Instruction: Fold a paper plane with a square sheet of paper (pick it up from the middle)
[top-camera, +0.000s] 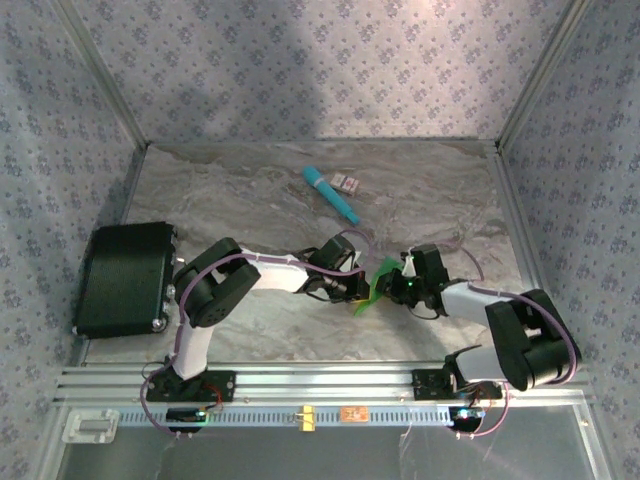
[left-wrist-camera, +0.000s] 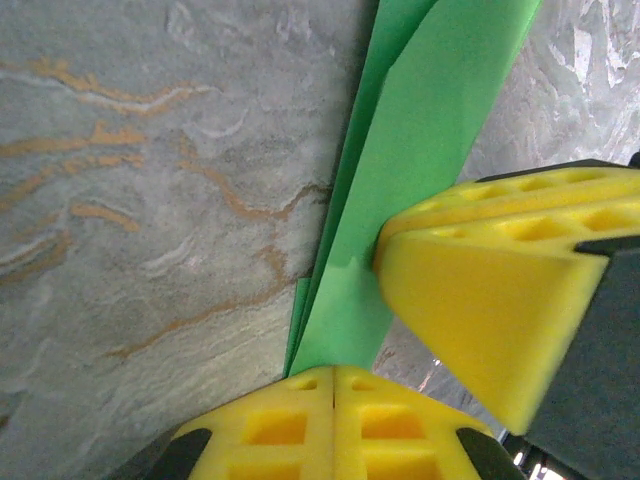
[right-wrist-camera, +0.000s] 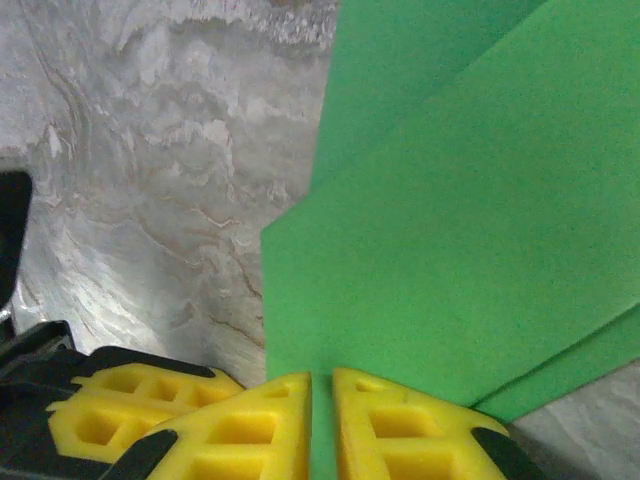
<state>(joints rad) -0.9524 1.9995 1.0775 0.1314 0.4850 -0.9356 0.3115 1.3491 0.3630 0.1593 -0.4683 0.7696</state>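
The square sheet of paper (top-camera: 374, 284) is bright green, folded into narrow layers, and held on the marble table between both arms. My left gripper (top-camera: 357, 287) is shut on its left edge. In the left wrist view its yellow fingertips (left-wrist-camera: 333, 376) meet with the layered paper (left-wrist-camera: 420, 130) rising out of them. My right gripper (top-camera: 394, 284) is partly open on the opposite side. In the right wrist view the paper (right-wrist-camera: 450, 220) passes through the thin gap of that gripper (right-wrist-camera: 322, 385). One right finger (left-wrist-camera: 490, 300) presses close beside the paper in the left wrist view.
A teal cylindrical stick (top-camera: 331, 194) and a small pink-and-white box (top-camera: 347, 183) lie at the back of the table. A black case (top-camera: 125, 277) sits at the left edge. Patterned walls enclose three sides. An aluminium rail (top-camera: 320, 380) runs along the front.
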